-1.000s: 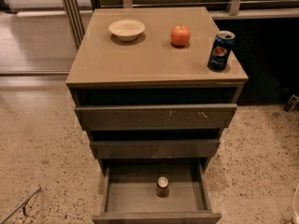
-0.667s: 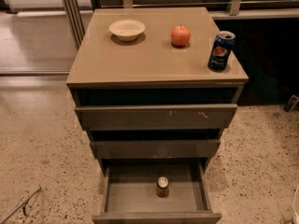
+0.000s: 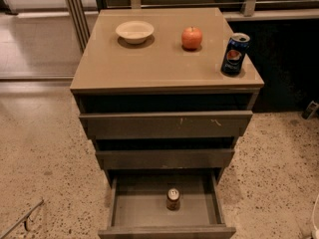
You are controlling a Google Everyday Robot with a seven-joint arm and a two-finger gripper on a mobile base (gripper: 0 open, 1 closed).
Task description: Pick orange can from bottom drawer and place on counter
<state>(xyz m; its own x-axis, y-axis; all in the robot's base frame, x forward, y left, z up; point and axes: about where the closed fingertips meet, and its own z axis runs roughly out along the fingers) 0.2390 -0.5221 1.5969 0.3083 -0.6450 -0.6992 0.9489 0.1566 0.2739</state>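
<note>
The orange can point(image 3: 173, 198) stands upright in the open bottom drawer point(image 3: 167, 231), under the counter point(image 3: 164, 63); the gripper is out of view, so I cannot tell its grip.

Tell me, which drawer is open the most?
The bottom drawer: it is pulled far out, with the orange can standing inside. The top drawer and middle drawer barely stick out. The gripper is not in view.

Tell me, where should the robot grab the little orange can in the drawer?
Probably by its round sides, just below the silvery top, coming down from above. The orange can stands upright near the middle of the open bottom drawer, clear of the walls, and the drawer's front would block a level approach. The gripper is not in view.
</note>
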